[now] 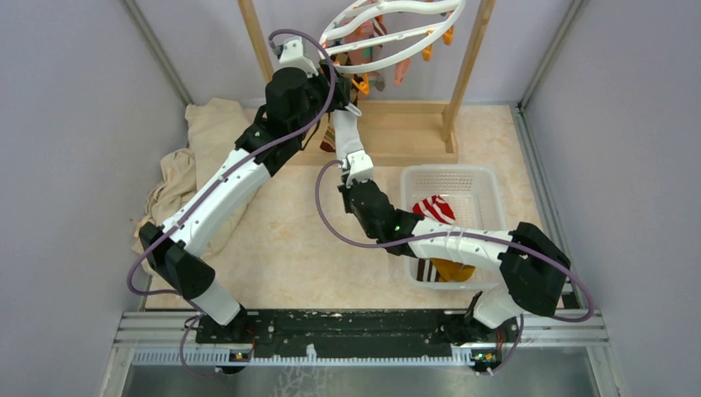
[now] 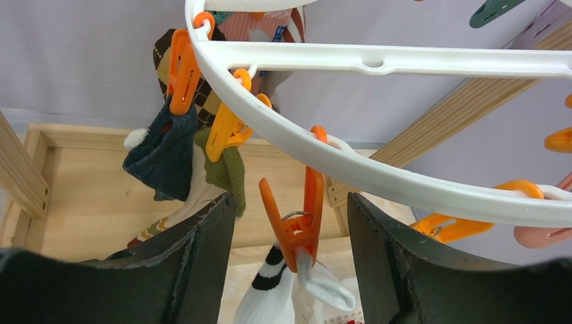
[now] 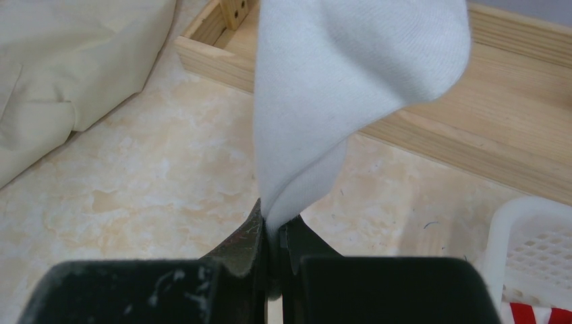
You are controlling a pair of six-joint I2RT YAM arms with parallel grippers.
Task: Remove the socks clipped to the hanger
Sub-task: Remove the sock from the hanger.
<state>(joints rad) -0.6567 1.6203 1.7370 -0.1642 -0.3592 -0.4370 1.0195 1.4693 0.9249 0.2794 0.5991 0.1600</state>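
White sock (image 2: 270, 300) hangs pinched in an orange clip (image 2: 300, 216) under the front rim of the hanger (image 2: 378, 172), raised above the desk (image 1: 289, 240). Left hand (image 2: 290, 209) has its fingers apart, one on either side of that clip and not touching it; right hand (image 3: 273, 226) is clamped on white sock fabric lower down, judged to be the same sock. Risks: a right-hand pull before the clip's handles are squeezed could swing the ring and carry the clip out from between the left fingers, and closing too low would catch the clip's jaws or the sock, so nothing releases.
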